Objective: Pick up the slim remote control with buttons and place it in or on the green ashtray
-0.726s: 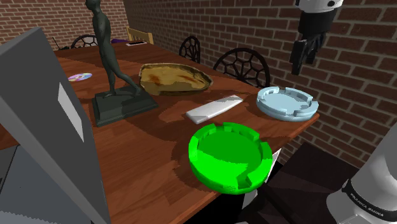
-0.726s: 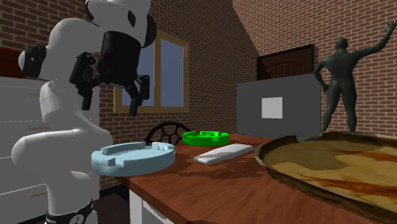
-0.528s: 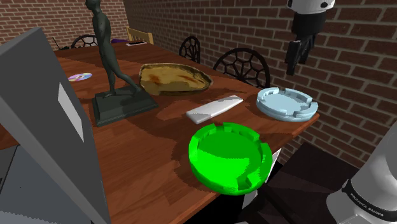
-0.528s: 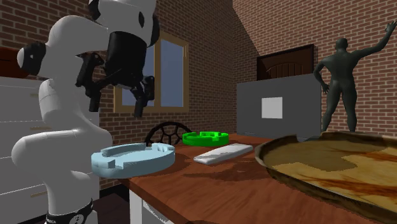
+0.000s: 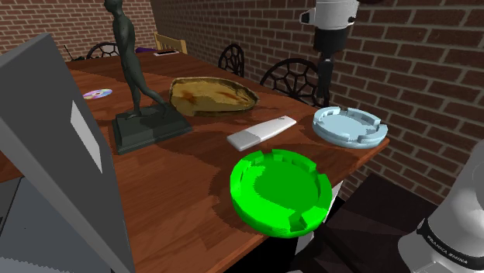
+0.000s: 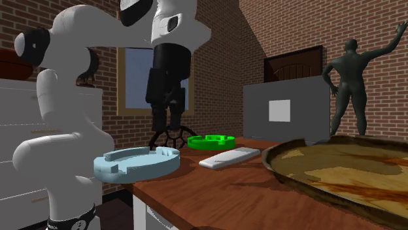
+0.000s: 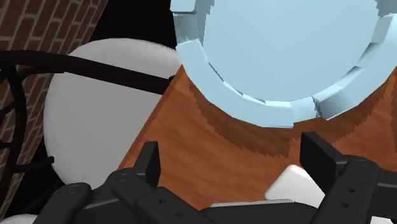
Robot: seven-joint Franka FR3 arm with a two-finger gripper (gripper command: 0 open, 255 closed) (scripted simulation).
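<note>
Black tool [image 5: 325, 95] hangs in the upper right of the shoulder view, pointing straight down above the far edge of the wooden desk [image 5: 178, 174], over the gap between a pale blue ashtray [image 5: 350, 126] and a dark chair back [image 5: 295, 77]. In the wrist view the tool [image 7: 234, 167] has its fingers [image 7: 149, 162] standing well apart with nothing clasped; desk and the end of the white remote lie between them and the blue ashtray [image 7: 280, 57] sits beyond.

The slim white remote [image 5: 262, 132] lies flat on the desk at the middle of the shoulder view, between the blue ashtray and a brown dish [image 5: 213, 95]. The green ashtray [image 5: 279, 190] sits near it at the desk's near edge, apart from it.

In the second exterior view the tool [image 6: 167, 124] hangs above and behind the blue ashtray [image 6: 136, 162], with the remote [image 6: 229, 157] and green ashtray [image 6: 210, 140] to its right.
</note>
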